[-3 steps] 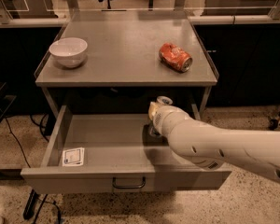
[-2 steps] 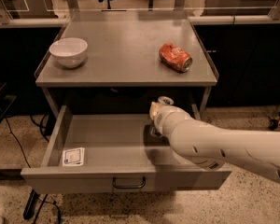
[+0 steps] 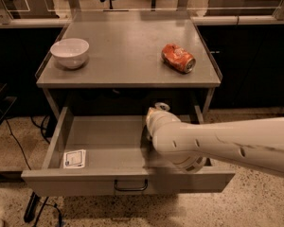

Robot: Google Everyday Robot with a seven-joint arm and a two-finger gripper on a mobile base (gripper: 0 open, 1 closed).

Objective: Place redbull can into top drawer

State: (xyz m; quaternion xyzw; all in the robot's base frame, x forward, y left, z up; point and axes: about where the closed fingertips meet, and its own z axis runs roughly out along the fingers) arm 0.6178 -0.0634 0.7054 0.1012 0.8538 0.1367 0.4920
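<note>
The top drawer (image 3: 99,143) stands pulled out under the table top, a wide shallow grey tray with a dark wire handle (image 3: 130,187) on its front and a white sticker (image 3: 75,158) at its front left. My cream arm (image 3: 217,143) comes in from the right and reaches down into the drawer's back right part. My gripper (image 3: 154,113) is at the arm's far end, just under the table's front edge, mostly hidden by the wrist. The redbull can does not show clearly; a small silver round edge (image 3: 162,106) peeks out by the gripper.
On the grey table top (image 3: 123,46) a white bowl (image 3: 69,52) sits at the left and a crushed orange-red can (image 3: 178,57) lies at the right. Dark cabinets flank the table. Cables lie on the speckled floor at the left.
</note>
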